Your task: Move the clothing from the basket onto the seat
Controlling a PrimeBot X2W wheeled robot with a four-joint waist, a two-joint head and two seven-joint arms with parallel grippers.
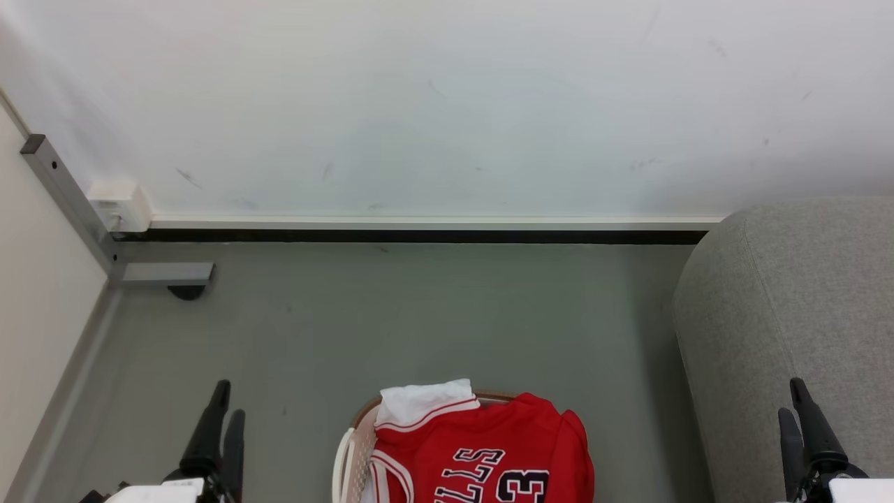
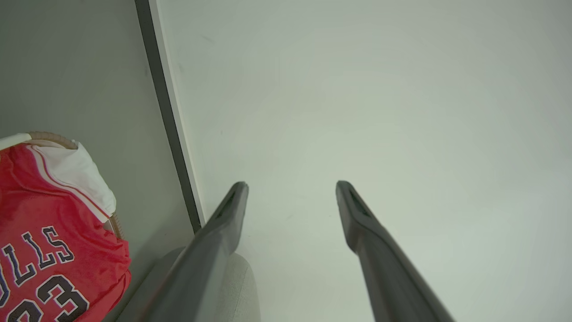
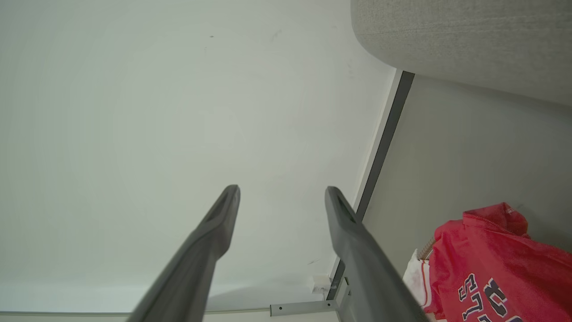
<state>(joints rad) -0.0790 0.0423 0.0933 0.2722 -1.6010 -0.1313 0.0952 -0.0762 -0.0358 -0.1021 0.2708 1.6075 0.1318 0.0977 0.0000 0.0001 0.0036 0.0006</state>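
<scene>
White wall (image 1: 447, 105), grey floor (image 1: 419, 314), metal frame post (image 1: 69, 202).

Home-like rm: grey sofa (image 1: 789, 328), laundry basket (image 1: 357, 450).

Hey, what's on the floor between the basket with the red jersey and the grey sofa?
Nothing: in the head view, bare grey floor separates the cream perforated plastic basket, holding the red Bulls jersey, from the light-grey fabric sofa.
</scene>
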